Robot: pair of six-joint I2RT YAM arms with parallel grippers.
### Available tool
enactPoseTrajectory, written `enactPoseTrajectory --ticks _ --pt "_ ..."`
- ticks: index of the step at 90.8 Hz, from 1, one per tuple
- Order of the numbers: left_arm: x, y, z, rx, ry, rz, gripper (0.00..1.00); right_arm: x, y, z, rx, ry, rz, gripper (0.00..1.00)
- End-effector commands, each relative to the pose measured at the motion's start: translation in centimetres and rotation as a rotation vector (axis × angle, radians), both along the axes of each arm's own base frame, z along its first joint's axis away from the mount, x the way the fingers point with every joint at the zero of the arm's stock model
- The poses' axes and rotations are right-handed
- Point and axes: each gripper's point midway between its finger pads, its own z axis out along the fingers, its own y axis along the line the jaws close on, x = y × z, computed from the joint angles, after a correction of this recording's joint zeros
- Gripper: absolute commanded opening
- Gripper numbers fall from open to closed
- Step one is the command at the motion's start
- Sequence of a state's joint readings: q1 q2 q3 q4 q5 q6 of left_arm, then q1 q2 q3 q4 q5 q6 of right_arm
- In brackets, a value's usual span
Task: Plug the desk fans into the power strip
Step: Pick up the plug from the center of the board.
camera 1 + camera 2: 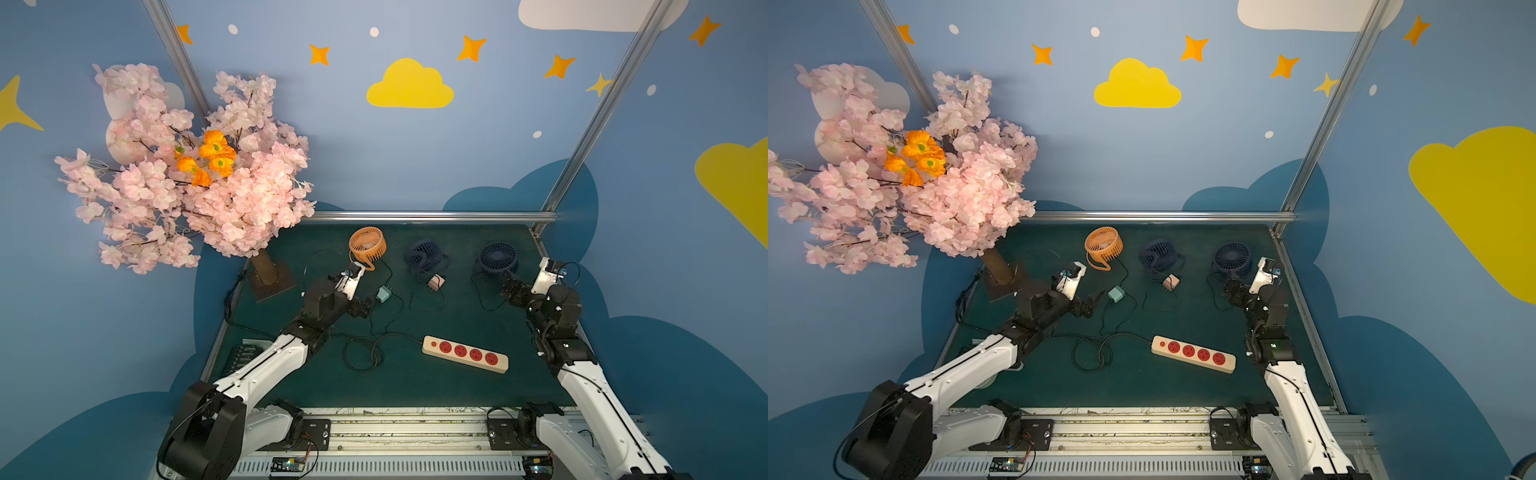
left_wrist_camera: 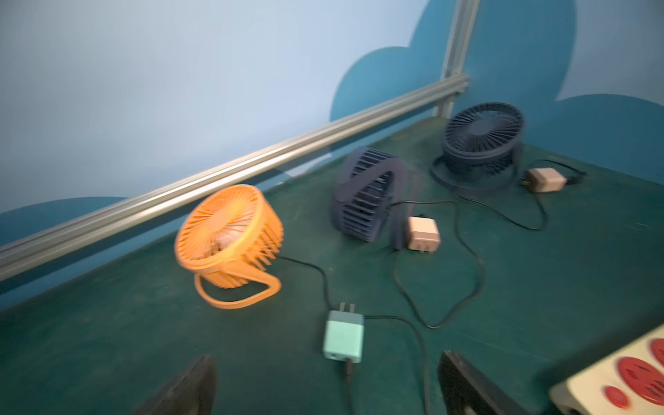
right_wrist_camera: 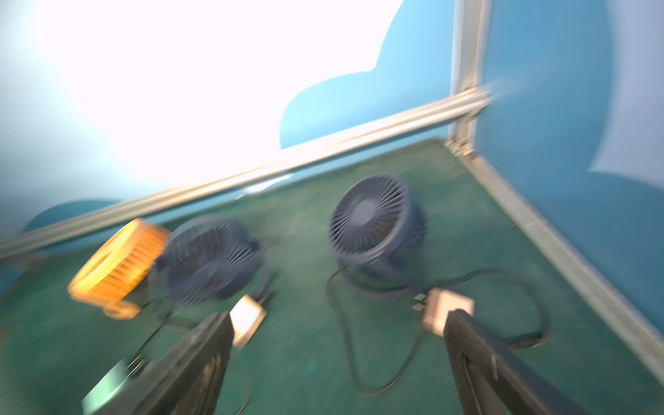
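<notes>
Nearest the lens, left arm's black elbow joint (image 1: 203,424), forearm stretched out over the green bench (image 1: 415,390). At far left, pink blossom tree (image 1: 187,187) on a brown base, overhanging that corner but clear of the work.

Left fingers (image 2: 190,384) spread wide, gripping nothing, poised just short of the mint plug (image 2: 343,336). Plug lying flat, prongs aimed at the orange fan (image 1: 368,245), thin cable trailing back between the fingers. Likely slip: closing on that cable instead of the plug body. Also likely: prongs held level, so needing a turn downward before any socket.

Between plug and strip, a loose coil of black cord (image 1: 363,353), easy to snag on the carry across. Short fan cable too, probably enough to drag or tip the orange fan if pulled hard.

Further right, middle navy fan (image 1: 424,255) with a pink plug (image 1: 436,283) touching its stand.

Power strip (image 1: 465,354) lying at an angle near the front of the bench, between the two arms, all four red sockets empty. Nothing pinning it, so prone to sliding under a push.

At far right, another navy fan (image 1: 498,257) with a beige adapter (image 3: 449,310) just beside it. Right fingers (image 3: 201,352) wide apart and empty, close to that adapter; view blurred. With two plugs heading for one strip, some risk of the arms crowding each other
</notes>
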State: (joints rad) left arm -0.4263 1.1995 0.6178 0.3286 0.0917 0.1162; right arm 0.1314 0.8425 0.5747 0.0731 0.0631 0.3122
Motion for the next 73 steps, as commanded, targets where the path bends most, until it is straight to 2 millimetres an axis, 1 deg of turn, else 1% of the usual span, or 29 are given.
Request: enactPoseTrajectory --ticks 1,8,15,22,26,27,35,45,48,49,50,55,63,72,73 --pt "-2.5 -2.7 -3.9 0.078 0.286 -0.106 1.00 -2.2 4.6 -3.8 0.067 0.196 0.146 0.97" --pt "-2.9 -3.3 -5.0 0.107 0.403 -0.126 1.00 -2.9 7.5 -4.0 0.032 0.207 0.210 0.97" --pt "-2.8 -3.5 -6.2 0.140 0.482 -0.124 1.00 -3.3 9.6 -4.0 0.015 0.202 0.252 0.97" --pt "-2.2 -3.8 -7.3 0.177 0.548 -0.125 1.00 -3.5 11.2 -4.2 -0.006 0.198 0.280 0.97" --pt "-1.8 -4.2 -7.5 0.188 0.574 -0.130 1.00 -3.4 11.9 -4.3 -0.024 0.198 0.290 0.97" --pt "-1.7 -4.3 -7.8 0.193 0.588 -0.129 1.00 -3.4 12.1 -4.3 -0.028 0.198 0.295 0.97" --pt "-0.3 -4.8 -8.9 0.223 0.636 -0.121 1.00 -3.4 13.4 -4.4 -0.062 0.207 0.323 0.98" --pt "2.3 -5.4 -10.1 0.272 0.646 -0.101 1.00 -3.5 14.3 -4.8 -0.089 0.215 0.344 0.97" --pt "3.2 -5.4 -10.4 0.293 0.652 -0.096 1.00 -3.3 14.7 -3.7 -0.077 0.195 0.346 0.98" --pt "3.5 -5.4 -10.7 0.302 0.659 -0.090 1.00 -3.3 14.8 -3.5 -0.075 0.192 0.348 0.98" --pt "3.8 -5.4 -10.5 0.307 0.656 -0.085 1.00 -3.3 14.9 -3.4 -0.074 0.190 0.350 0.98" --pt "4.9 -5.2 -11.6 0.357 0.694 -0.060 1.00 -3.4 15.0 -3.0 -0.064 0.180 0.353 0.98" --pt "6.1 -4.8 -13.1 0.428 0.712 -0.040 0.99 -3.7 15.0 -2.7 -0.049 0.169 0.349 0.98" --pt "7.2 -4.2 -13.7 0.470 0.699 -0.017 1.00 -4.0 14.6 -2.2 -0.033 0.152 0.335 0.98" --pt "7.3 -4.1 -13.8 0.474 0.700 -0.017 1.00 -4.1 14.4 -2.8 -0.039 0.161 0.332 0.98"
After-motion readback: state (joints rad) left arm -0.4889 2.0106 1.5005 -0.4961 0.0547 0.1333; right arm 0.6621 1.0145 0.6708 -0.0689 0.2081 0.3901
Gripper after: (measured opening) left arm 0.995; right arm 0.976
